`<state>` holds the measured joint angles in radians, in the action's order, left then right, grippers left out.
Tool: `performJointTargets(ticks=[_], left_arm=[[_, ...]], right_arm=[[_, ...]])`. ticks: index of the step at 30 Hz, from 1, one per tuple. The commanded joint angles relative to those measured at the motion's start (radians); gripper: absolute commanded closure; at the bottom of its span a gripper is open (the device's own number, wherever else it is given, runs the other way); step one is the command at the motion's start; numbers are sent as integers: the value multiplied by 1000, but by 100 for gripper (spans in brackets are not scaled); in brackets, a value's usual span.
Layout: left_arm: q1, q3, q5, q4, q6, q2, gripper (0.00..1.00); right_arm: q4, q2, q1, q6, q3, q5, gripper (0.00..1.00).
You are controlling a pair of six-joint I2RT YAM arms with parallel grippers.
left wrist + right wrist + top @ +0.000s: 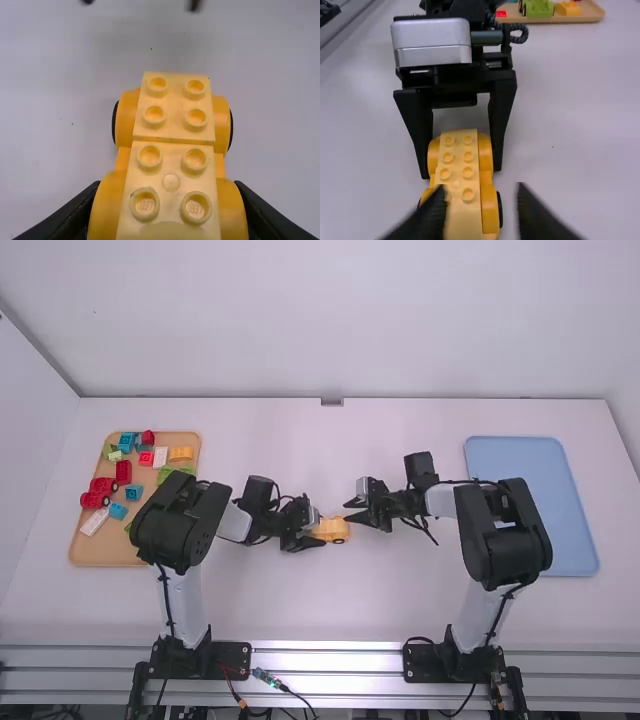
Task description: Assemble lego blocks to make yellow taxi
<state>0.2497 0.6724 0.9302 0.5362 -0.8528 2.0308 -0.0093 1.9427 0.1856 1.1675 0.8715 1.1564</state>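
Mostly, judging by the yellow car [333, 530] near the middle of the frame, your taxi's lower part was together: wheels on, and two studded yellow sections end to end on top, though you couldn't be sure from this whether they were separate pieces. It sat at or just above the bench [330, 590]; the pictures didn't settle which.

Your left claw [461, 172] had its fingers closed against the two sides of the car's left end, as the high view showed it. Your right claw [347, 511] was just beside the other end, its fingers partly open and closing and nothing gripped between them.

What you had left was probably the upper part. The studs in sight were bare, with no cab or roof on them. Over in the upper left of the frame, a yellow block [181, 453] lay in the wooden tray [88, 549] among the red, blue and green ones, and it could have been meant for the top, but you'd have been guessing. If the blue tray [530, 455] at the right of the frame was for finished builds, your taxi had that trip to make too.
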Motion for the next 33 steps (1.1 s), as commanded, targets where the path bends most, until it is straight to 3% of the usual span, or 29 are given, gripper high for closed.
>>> performJointTargets(ticks=[1, 13, 33], left_arm=[[3, -28, -96, -14, -8, 21, 55], [3, -13, -96, -41, -8, 21, 57], [3, -15, -99, -30, -3, 21, 59]], right_arm=[[-3, -23, 8, 4, 13, 48, 100], [2, -23, 126, -27, 12, -131, 100], [92, 145, 121, -42, -2, -102, 100]])
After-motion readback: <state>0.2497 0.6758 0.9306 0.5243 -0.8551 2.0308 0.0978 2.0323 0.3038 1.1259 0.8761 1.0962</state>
